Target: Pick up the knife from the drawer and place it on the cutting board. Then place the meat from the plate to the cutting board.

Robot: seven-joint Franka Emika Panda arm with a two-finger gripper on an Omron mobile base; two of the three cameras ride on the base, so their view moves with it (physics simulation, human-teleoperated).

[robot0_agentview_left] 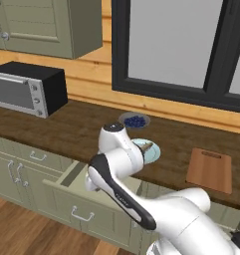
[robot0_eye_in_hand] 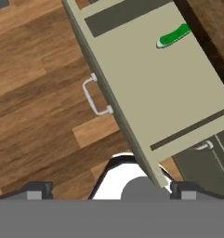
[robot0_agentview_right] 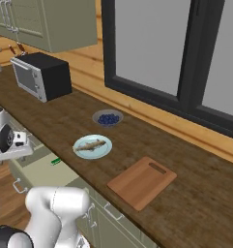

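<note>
Dark wooden worktop [robot0_agentview_right: 195, 193] under a large window, with sage-green cabinets below and the wide drawer [robot0_eye_in_hand: 146, 88] pulled out over the plank floor. Seen from the hand camera, the pincer [robot0_eye_in_hand: 108, 189] hangs above the drawer's front edge with its two finger tips spread wide and nothing between them. The knife [robot0_eye_in_hand: 174, 36] lies flat on the pale drawer floor at the far side, close under the worktop's lip — well apart from the pincer, up and to the right of it in the hand view. Its long axis runs roughly square to the drawer's back edge, green handle toward the lower left, blade pointing upper right, hidden under the worktop. From the right base camera a small green patch of the handle shows in the open drawer, just below the worktop edge. On the worktop sit the cutting board [robot0_agentview_right: 142, 181], bare, and the pale blue plate [robot0_agentview_right: 92, 147] carrying the meat [robot0_agentview_right: 90, 144]; a bowl of berries [robot0_agentview_right: 108, 118] stands behind the plate. Judged stage: approach to the knife — the hand must travel inward across the drawer and likely turn so the fingers straddle the handle.
</note>
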